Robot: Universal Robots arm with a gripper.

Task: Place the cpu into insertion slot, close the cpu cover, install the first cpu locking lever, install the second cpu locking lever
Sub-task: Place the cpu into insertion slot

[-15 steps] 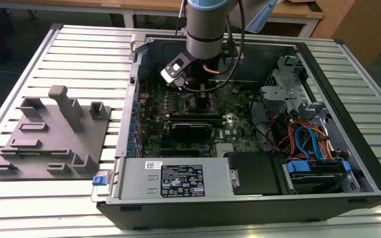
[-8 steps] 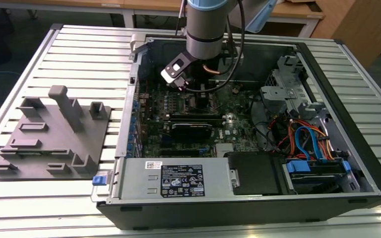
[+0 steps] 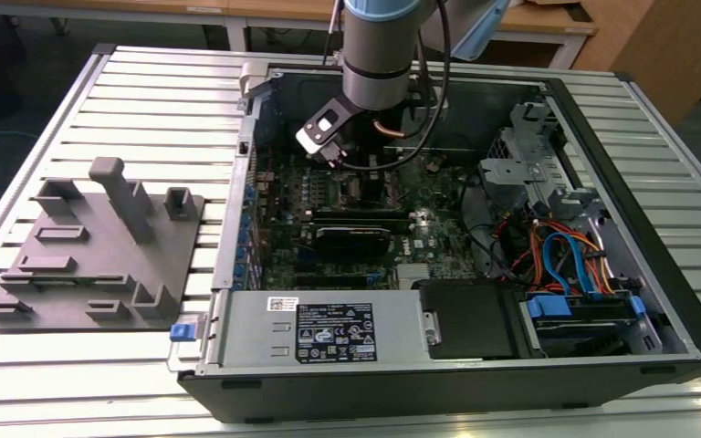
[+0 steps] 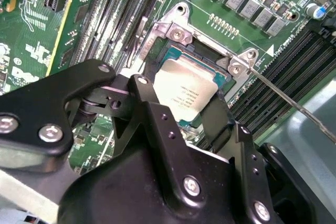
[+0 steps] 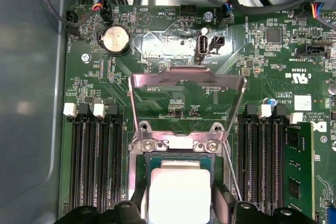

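My fingers [image 4: 218, 121] stand open at opposite edges of the cpu [image 4: 186, 93], which lies level in the slot [image 4: 163, 40], far inside the case [image 3: 674, 274]. The cover [image 5: 187, 80] stands open, clearing it.

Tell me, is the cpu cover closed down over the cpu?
No, the first wrist view shows the cpu cover flipped up, off the cpu.

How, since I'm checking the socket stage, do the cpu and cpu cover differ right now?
The cpu is a solid silver-grey plate; the cpu cover is a thin frame with the motherboard showing through its cut-out. The cpu lies flat at the insertion slot; the cpu cover stands swung open, hinged at the slot's edge. Both are squarish, silvery metal.
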